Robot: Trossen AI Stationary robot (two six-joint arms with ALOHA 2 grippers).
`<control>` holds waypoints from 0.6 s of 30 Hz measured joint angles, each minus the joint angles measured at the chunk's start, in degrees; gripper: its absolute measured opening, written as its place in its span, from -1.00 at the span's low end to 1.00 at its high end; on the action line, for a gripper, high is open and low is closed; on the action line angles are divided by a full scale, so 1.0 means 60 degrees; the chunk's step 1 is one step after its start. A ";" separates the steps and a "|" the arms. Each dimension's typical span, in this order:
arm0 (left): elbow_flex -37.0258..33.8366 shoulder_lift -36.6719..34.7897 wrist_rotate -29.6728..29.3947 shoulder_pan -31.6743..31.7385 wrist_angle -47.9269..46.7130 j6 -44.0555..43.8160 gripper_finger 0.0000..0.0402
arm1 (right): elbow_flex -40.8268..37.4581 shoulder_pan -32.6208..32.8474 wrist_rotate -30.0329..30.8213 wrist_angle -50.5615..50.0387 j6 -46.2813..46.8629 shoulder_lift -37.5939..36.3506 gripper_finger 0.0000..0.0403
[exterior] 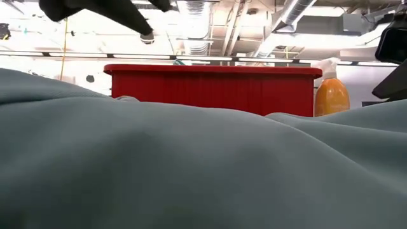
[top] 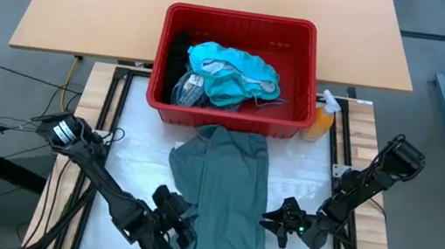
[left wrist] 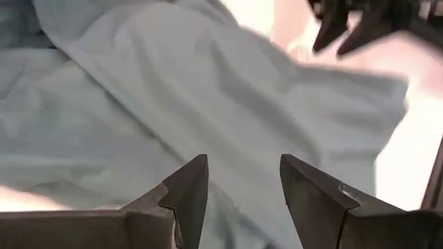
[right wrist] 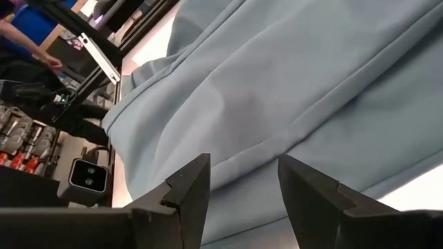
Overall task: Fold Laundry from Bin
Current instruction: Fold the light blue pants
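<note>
One grey-green garment (top: 221,191) lies spread on the table (top: 313,169), partly folded, its far edge just beside the red bin (top: 235,69). Left to right: the left gripper (top: 174,230) sits at the garment's near left corner, fingers (left wrist: 187,190) parted over the cloth and holding nothing; the garment fills the middle; the right gripper (top: 286,222) rests at the garment's right edge, fingers (right wrist: 190,187) likewise parted and empty. In the bin, teal laundry (top: 234,73) and a black piece (top: 180,52) wait; an orange bottle (top: 322,122) stands to its right. Step in hand, as judged: between folds of the first garment. The next move probably calls for the left gripper alone to move over the garment toward its far left part and then close.
</note>
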 joint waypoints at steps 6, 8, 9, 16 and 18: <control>-0.0530 0.0188 -0.0713 0.0500 0.0108 -0.1499 -0.15 | 0.0000 -0.0002 0.0001 0.0017 -0.0110 -0.0011 -0.02; -0.0808 0.0171 -0.0264 0.0913 0.0347 -0.1455 -0.15 | 0.0000 0.0006 -0.0002 -0.0066 -0.0139 -0.0011 -0.02; -0.0907 0.0177 -0.0062 0.1117 0.0414 -0.1289 -0.15 | 0.0000 0.0009 -0.0002 -0.0063 -0.0170 -0.0011 -0.02; -0.0979 0.0376 0.0964 0.2820 0.0481 0.0257 0.01 | 0.0000 -0.0020 0.0002 -0.0076 -0.0393 -0.0011 -0.02; -0.0968 0.0465 0.1521 0.3307 0.0782 0.0702 0.08 | 0.0000 -0.0020 0.0002 -0.0066 -0.0390 -0.0011 -0.02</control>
